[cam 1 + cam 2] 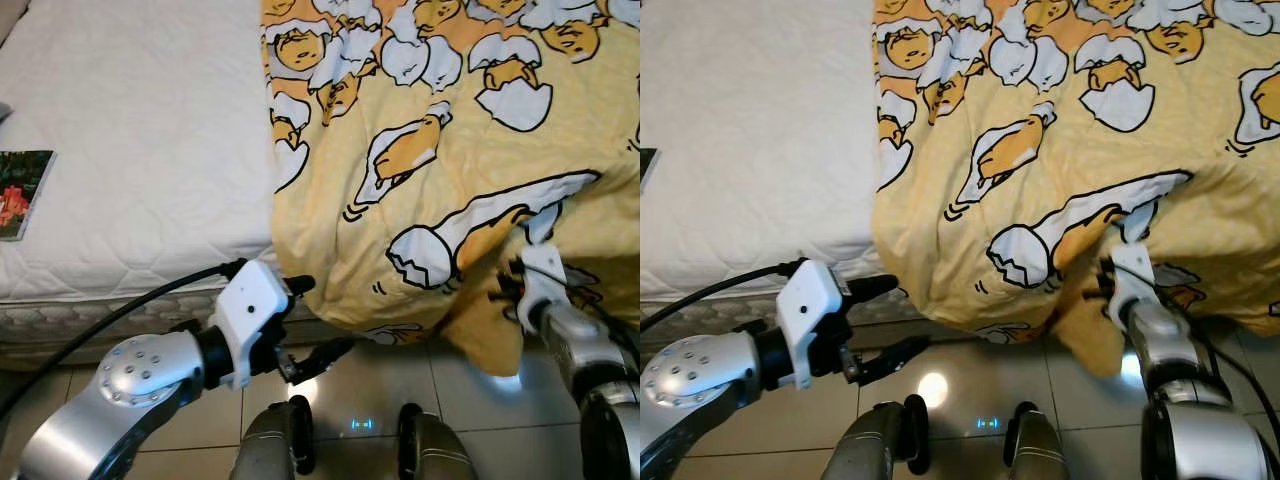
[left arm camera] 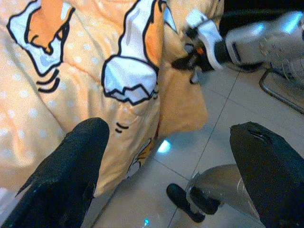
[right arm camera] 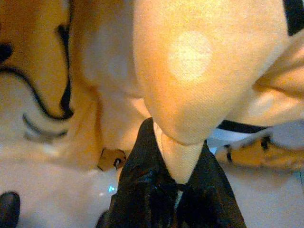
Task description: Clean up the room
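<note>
— While the robot stands at the near edge of the bed (image 1: 130,150), what takes up most of the scene?

— A white quilted mattress on the left, and over its right half a yellow blanket (image 1: 450,130) printed with cartoon eggs. The blanket spills over the near edge and hangs down toward the tiled floor (image 1: 370,385).

— Where does the right gripper (image 3: 178,156) sit?

— At the near right, pressed into the hanging fold of the blanket. The right wrist view shows its two black fingers pinched together with a ridge of yellow cloth caught between them.

— And the left gripper (image 1: 315,320)?

— It hovers low at the near left, just in front of the mattress edge and beside the blanket's hanging corner. Its fingers (image 2: 71,175) stand wide apart with nothing between them; past them the left wrist view looks across at the blanket and the right arm.

— Anything smaller?

— A book (image 1: 22,190) with a dark, colourful cover lies flat at the far left of the mattress, well apart from the blanket. A black cable (image 1: 120,310) runs along the left arm.
</note>
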Robot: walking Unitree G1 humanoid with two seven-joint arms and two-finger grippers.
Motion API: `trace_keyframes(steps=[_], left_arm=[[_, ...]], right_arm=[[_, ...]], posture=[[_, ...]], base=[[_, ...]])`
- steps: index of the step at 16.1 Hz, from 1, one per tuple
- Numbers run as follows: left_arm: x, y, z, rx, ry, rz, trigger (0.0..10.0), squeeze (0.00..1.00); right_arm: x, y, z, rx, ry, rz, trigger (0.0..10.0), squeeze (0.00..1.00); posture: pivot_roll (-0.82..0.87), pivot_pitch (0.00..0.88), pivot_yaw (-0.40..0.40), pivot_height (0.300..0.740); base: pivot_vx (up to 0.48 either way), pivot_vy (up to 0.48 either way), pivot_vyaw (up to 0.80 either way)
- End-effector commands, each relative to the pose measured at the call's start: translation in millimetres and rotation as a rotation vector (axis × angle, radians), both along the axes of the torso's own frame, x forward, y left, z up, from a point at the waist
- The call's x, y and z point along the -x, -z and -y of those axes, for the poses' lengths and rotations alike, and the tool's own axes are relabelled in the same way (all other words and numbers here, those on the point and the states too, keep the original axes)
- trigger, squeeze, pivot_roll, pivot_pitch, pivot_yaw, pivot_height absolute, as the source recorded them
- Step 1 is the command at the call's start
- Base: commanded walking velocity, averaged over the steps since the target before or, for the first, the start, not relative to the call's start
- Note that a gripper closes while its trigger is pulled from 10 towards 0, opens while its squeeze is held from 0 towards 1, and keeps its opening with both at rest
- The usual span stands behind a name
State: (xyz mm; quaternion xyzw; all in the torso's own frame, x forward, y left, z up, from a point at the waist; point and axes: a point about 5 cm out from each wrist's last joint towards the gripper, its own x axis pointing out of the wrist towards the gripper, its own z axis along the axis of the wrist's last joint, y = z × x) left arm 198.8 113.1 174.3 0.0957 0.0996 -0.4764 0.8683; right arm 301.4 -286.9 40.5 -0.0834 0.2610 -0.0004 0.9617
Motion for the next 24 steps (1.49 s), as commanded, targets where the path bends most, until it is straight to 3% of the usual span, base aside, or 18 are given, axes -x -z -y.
trace_keyframes(steps=[1, 3, 8, 12, 13, 14, 15, 16, 20, 24], left_arm=[[-0.5, 4.8, 1.5, -0.012, 0.011, -0.007, 10.0, 0.0], [-0.6, 5.7, 2.1, -0.016, 0.021, -0.006, 10.0, 0.0], [3.2, 11.6, 2.1, -0.046, 0.06, -0.015, 10.0, 0.0], [4.5, 13.8, 1.2, -0.058, 0.065, -0.009, 10.0, 0.0], [2.6, 14.3, 2.6, -0.061, 0.069, -0.001, 10.0, 0.0], [2.3, 14.3, 2.8, -0.062, 0.069, 0.001, 10.0, 0.0], [1.6, 14.0, 3.9, -0.063, 0.071, 0.006, 10.0, 0.0], [0.6, 13.1, 4.7, -0.063, 0.069, 0.014, 10.0, 0.0], [-3.7, 10.9, 6.2, -0.067, 0.05, 0.03, 10.0, 0.0], [-1.4, 14.8, 3.2, -0.077, 0.036, 0.021, 10.0, 0.0]], right_arm=[[22.0, 20.6, 5.0, -0.025, 0.037, -0.065, 0.0, 0.0], [31.1, 28.3, 7.7, -0.021, 0.057, -0.096, 0.0, 0.0], [73.6, 65.5, 7.4, -0.013, 0.091, -0.297, 0.0, 0.0], [89.1, 77.0, 7.2, 0.03, 0.117, -0.361, 0.0, 0.0], [88.0, 76.2, 7.2, 0.048, 0.131, -0.344, 4.7, 0.0], [87.8, 76.1, 7.2, 0.051, 0.133, -0.341, 4.7, 0.0], [86.1, 75.7, 4.8, 0.004, 0.136, -0.334, 10.0, 0.0], [84.2, 74.9, 3.8, -0.004, 0.14, -0.325, 10.0, 1.0], [83.5, 75.8, -0.1, 0.001, 0.147, -0.309, 10.0, 1.0], [103.8, 85.8, 4.5, 0.035, 0.177, -0.355, 10.0, 1.0]], posture=[[0.07, 0.19, 0.096, 0.74], [0.07, 0.185, 0.098, 0.74], [0.07, 0.167, 0.099, 0.74], [0.07, 0.155, 0.097, 0.74], [0.07, 0.152, 0.098, 0.74], [0.07, 0.152, 0.098, 0.74], [0.07, 0.147, 0.1, 0.74], [0.07, 0.145, 0.1, 0.74], [0.07, 0.141, 0.092, 0.74], [0.07, 0.147, 0.091, 0.74]], base=[[0.0, 0.0, 0.0], [0.0, 0.0, 0.0], [0.0, 0.0, 0.0], [0.0, 0.0, 0.0], [0.0, 0.0, 0.0], [0.0, 0.0, 0.0], [0.0, 0.0, 0.0], [0.0, 0.0, 0.0], [0.0, 0.0, 0.0], [0.0, 0.0, 0.0]])
